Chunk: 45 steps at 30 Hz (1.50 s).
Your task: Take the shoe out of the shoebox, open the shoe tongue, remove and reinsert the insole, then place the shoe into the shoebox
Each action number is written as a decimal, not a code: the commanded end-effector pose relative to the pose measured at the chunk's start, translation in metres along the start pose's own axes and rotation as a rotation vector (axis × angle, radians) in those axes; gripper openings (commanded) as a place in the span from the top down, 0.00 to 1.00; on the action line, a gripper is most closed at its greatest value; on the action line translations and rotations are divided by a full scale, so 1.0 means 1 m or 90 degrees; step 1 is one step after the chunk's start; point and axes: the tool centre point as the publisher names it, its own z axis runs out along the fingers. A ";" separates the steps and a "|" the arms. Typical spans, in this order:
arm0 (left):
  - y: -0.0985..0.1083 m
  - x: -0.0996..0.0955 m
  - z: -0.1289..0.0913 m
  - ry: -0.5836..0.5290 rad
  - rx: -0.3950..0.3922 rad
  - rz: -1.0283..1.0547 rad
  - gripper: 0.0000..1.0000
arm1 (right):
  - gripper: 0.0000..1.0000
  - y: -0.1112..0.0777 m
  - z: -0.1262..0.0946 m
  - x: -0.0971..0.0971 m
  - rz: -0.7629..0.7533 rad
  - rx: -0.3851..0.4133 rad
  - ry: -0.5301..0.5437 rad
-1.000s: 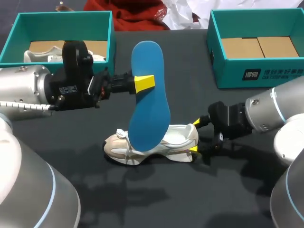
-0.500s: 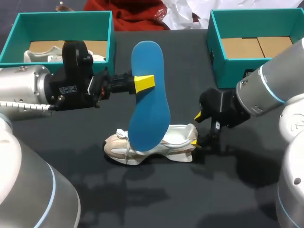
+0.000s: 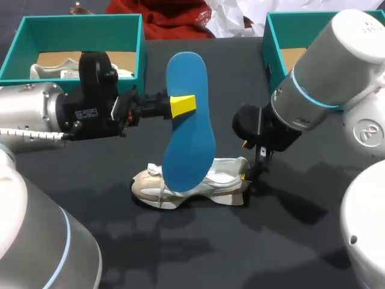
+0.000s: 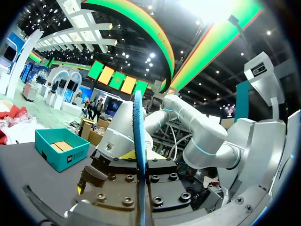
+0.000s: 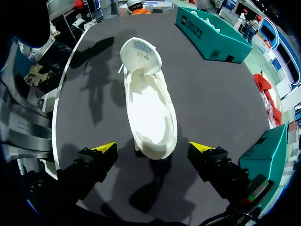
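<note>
1 flat blue insole (image 3: 190,120) hangs over a pale, perhaps mesh shoe (image 3: 224,179)

shoe (image 3: 227,178) middle behind insole (image 3: 189,120), right shoebox (image 3: 277,45) half-hidden

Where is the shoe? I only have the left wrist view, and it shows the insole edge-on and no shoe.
Observer: The shoe stands on its sole on the table, by the lower end of the insole that the left gripper holds upright.
Operator: Is the right gripper on it?
Observer: No. The right gripper is open, straddling the heel with a gap on each side.
Operator: Tongue open?
Observer: Yes, the tongue is pulled up toward the toe.
</note>
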 end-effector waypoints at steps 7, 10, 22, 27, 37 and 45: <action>-0.003 0.007 0.008 -0.011 0.003 0.001 1.00 | 0.00 0.019 0.008 -0.006 -0.043 0.170 -0.009; -0.003 0.007 0.008 -0.011 0.003 0.001 1.00 | 0.00 0.021 0.011 -0.007 -0.049 0.164 -0.010; -0.003 0.007 0.008 -0.011 0.003 0.001 1.00 | 0.00 0.036 0.013 -0.022 -0.075 0.139 -0.021; -0.003 0.007 0.008 -0.011 0.003 0.001 1.00 | 0.00 0.047 0.021 -0.028 -0.093 0.137 -0.018; -0.003 0.007 0.008 -0.011 0.003 0.001 1.00 | 0.00 0.056 0.045 -0.032 -0.105 0.131 -0.012; -0.003 0.007 0.008 -0.011 0.003 0.001 1.00 | 0.00 0.060 0.063 -0.032 -0.118 0.122 -0.004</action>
